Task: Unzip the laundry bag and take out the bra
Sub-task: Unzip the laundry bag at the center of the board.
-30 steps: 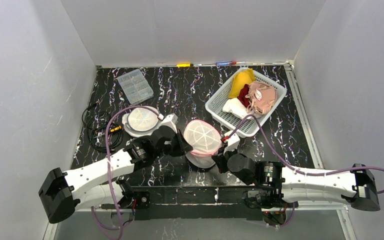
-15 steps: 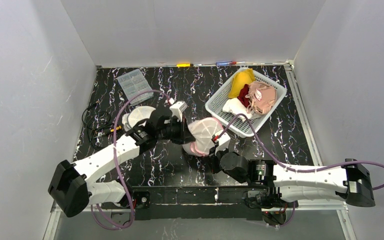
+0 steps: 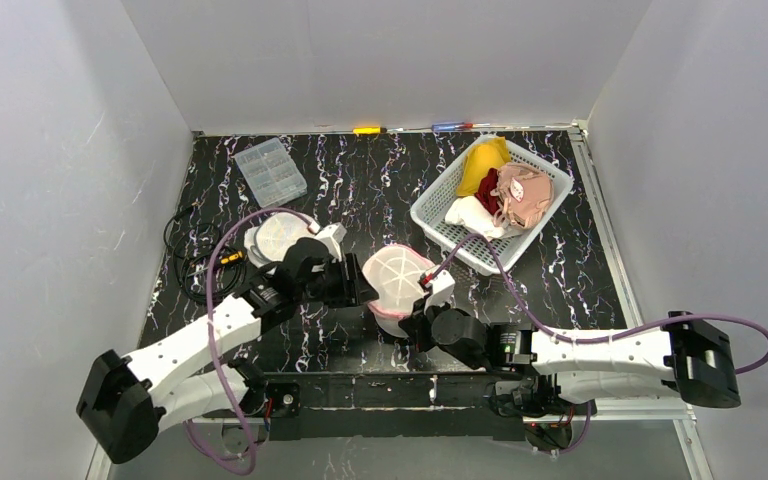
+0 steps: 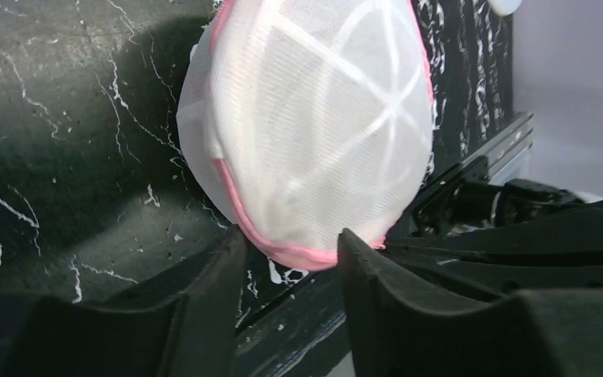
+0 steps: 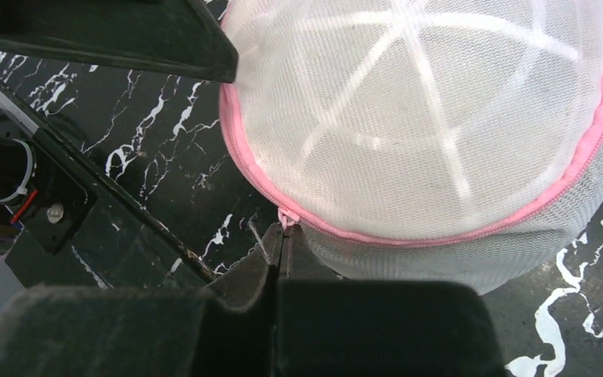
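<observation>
Laundry bag [image 5: 440,118] has its zipper pull [image 5: 286,219] pinched in right claw [image 5: 282,239].

Mesh laundry bag [image 3: 400,278] between left gripper [image 3: 360,290] and right gripper [image 3: 409,322], white basket [image 3: 430,222] of garments [image 3: 520,195] behind

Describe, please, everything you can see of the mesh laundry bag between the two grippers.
The laundry bag is a domed white mesh pod, white ribs crossing under the netting, with a pink zipper band around its rim, apparently zipped shut. It sits tilted on the black marbled table. The right gripper is shut on its pink zipper pull; the left gripper, jaws open, straddles the rim opposite. Contents cannot be made out.
</observation>
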Available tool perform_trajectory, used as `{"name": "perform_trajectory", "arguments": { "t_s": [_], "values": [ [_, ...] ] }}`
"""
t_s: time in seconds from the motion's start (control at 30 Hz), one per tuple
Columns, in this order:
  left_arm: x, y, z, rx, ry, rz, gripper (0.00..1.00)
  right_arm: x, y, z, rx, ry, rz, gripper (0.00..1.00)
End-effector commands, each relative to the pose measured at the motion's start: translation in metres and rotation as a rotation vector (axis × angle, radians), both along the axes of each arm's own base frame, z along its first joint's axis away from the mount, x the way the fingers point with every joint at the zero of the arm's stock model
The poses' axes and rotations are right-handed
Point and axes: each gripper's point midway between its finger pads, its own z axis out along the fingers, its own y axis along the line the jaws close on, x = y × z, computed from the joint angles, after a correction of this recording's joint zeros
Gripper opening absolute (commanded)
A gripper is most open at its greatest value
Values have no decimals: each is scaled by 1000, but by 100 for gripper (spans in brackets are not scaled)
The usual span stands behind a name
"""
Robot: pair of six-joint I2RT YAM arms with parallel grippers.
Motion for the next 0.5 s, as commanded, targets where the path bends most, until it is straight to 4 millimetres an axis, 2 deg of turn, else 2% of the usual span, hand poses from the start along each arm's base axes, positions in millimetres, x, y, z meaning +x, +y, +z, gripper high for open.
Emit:
{"name": "perform_trajectory", "arguments": {
  "t_s": [0.0,0.13,0.2,0.33,0.47],
  "values": [
    [-10,19,3,6,80,125,49,0,13,16,91,4,-12,1],
    [-31,26,-3,-59,208,217,62,-1,15,17,94,6,-7,1],
    [-40,24,-6,-98,265,255,63,-2,17,18,94,8,-3,1],
    [-52,6,-4,-172,309,296,65,-4,21,17,84,6,13,1],
    [-49,-13,3,-278,344,358,66,-6,24,16,81,9,29,1]
  ]
}}
